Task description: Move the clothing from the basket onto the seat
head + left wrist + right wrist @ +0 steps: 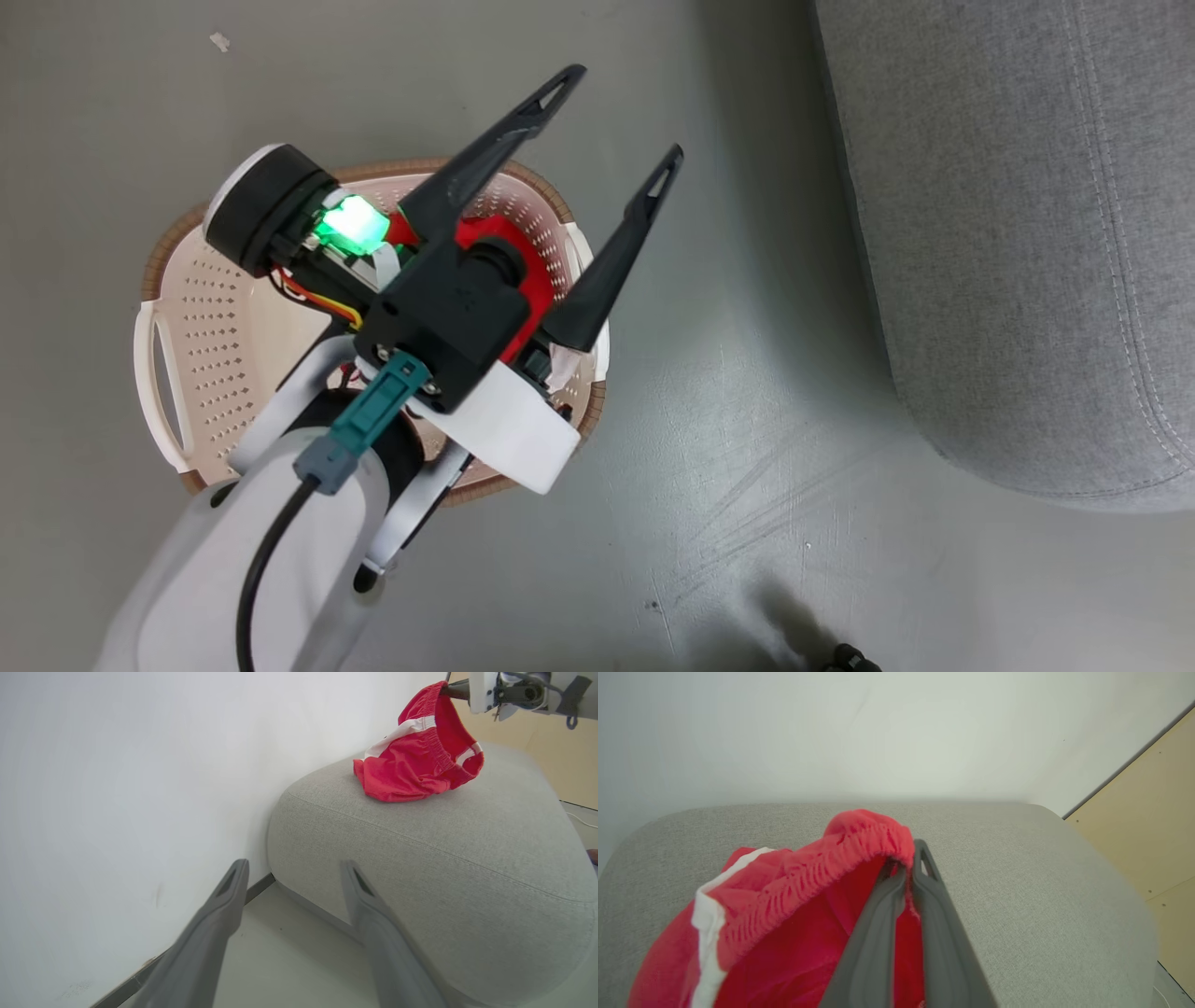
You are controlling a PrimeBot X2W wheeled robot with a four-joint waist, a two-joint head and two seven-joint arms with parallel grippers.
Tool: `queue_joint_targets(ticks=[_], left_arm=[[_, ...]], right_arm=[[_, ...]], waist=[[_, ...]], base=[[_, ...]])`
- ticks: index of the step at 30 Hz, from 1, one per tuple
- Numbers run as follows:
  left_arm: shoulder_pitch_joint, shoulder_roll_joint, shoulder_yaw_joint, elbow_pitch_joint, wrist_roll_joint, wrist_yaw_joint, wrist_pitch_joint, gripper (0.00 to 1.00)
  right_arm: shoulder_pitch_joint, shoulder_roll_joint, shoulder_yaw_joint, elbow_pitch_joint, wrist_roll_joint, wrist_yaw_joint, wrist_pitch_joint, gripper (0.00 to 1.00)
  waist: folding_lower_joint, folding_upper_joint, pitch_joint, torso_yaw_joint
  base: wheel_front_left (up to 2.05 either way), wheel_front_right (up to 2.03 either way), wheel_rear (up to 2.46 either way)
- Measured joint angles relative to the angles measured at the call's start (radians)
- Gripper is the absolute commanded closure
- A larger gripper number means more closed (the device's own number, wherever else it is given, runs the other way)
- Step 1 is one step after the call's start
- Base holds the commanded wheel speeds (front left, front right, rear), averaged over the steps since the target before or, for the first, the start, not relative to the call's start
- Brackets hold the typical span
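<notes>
Right pincer is pinched tight on the elastic waistband of the red shorts, whose lower half rests on the grey sofa, well in from its rounded edge. I'd lower a touch more, open fully, then draw straight back so the elastic doesn't snag. Left pincer hangs wide open over the basket, holding nothing, handy if more clothing lies inside.

Grey floor carries basket and seat; clothing rests on seat.
</notes>
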Motion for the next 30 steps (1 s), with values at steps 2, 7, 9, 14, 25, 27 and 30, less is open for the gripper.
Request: queue_joint_targets(ticks=[2, 7, 9, 14, 25, 27, 30], left_arm=[[0.000, 0.002, 0.004, 0.007, 0.000, 0.000, -0.009, 0.00], [0.002, 0.004, 0.012, 0.019, -0.001, 0.007, -0.033, 0.00], [0.004, 0.004, 0.016, 0.022, -0.002, 0.007, -0.039, 0.00], [0.023, 0.003, 0.029, 0.027, -0.002, 0.020, -0.067, 0.00], [0.065, -0.008, 0.079, 0.049, -0.018, 0.054, -0.149, 0.00], [0.077, -0.011, 0.094, 0.058, -0.023, 0.064, -0.165, 0.00], [0.104, -0.018, 0.115, 0.068, -0.039, 0.077, -0.189, 0.00]], right_arm=[[0.028, 0.003, -0.006, -0.006, -0.004, 0.000, -0.011, 0.00], [0.091, 0.031, -0.041, -0.033, -0.002, 0.000, -0.057, 0.00], [0.116, 0.044, -0.053, -0.041, 0.010, 0.000, -0.072, 0.00], [0.203, 0.082, -0.071, -0.074, 0.019, 0.000, -0.121, 0.00], [0.354, 0.287, -0.058, -0.249, 0.063, 0.000, -0.184, 0.00], [0.378, 0.325, -0.028, -0.272, 0.068, 0.000, -0.184, 0.00], [0.407, 0.389, 0.046, -0.306, 0.068, 0.000, -0.184, 0.00]], waist=[[0.0000, 0.0000, -0.005, 0.000], [0.0000, 0.0000, -0.022, 0.000], [0.0000, 0.0000, -0.030, 0.001], [0.0000, 0.0000, -0.053, 0.005], [0.0000, 0.0000, -0.118, 0.022], [0.0000, 0.0000, -0.131, 0.027], [0.0000, 0.0000, -0.152, 0.034]], base=[[0.00, 0.00, 0.00], [0.00, 0.00, 0.00], [0.00, 0.00, 0.00], [0.00, 0.00, 0.00], [0.00, 0.00, 0.00], [0.00, 0.00, 0.00], [0.00, 0.00, 0.00]])
